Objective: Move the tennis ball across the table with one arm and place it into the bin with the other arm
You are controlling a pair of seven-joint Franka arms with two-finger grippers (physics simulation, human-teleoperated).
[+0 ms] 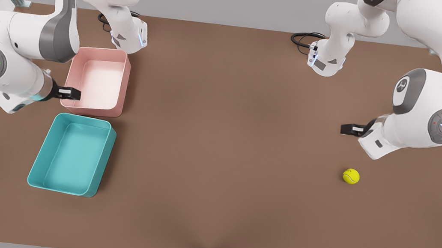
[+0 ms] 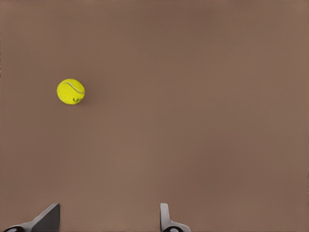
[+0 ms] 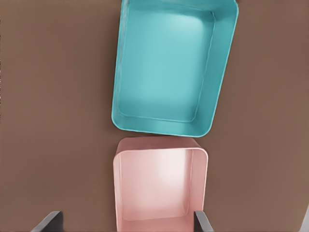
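The ball (image 1: pixel 350 176) is a small yellow-green fuzzy sphere with a faint curved seam, resting alone on the matte brown worktop (image 1: pixel 227 142) toward the front view's right. It lies free, touched by nothing. The left end effector (image 1: pixel 348 128) hovers above the worktop near the ball, a little farther from the camera, and in the left wrist view its two dark fingers (image 2: pixel 166 218) stand wide apart with bare worktop between them and the ball (image 2: pixel 71 91) off to one side. Well apart, at the front view's left, sit two smooth rounded-corner rectangular bins with thin walls and hollow interiors: a teal bin (image 1: pixel 71 155) nearer the camera and a pink bin (image 1: pixel 99 81) just behind it, their short ends close together with a narrow gap. The right end effector (image 1: pixel 71 93) hangs at the pink bin's near corner, over its rim; in the right wrist view its fingers (image 3: pixel 202 221) are spread, straddling the pink bin (image 3: pixel 159 188), with the teal bin (image 3: pixel 169 67) beyond. Neither end effector holds anything.
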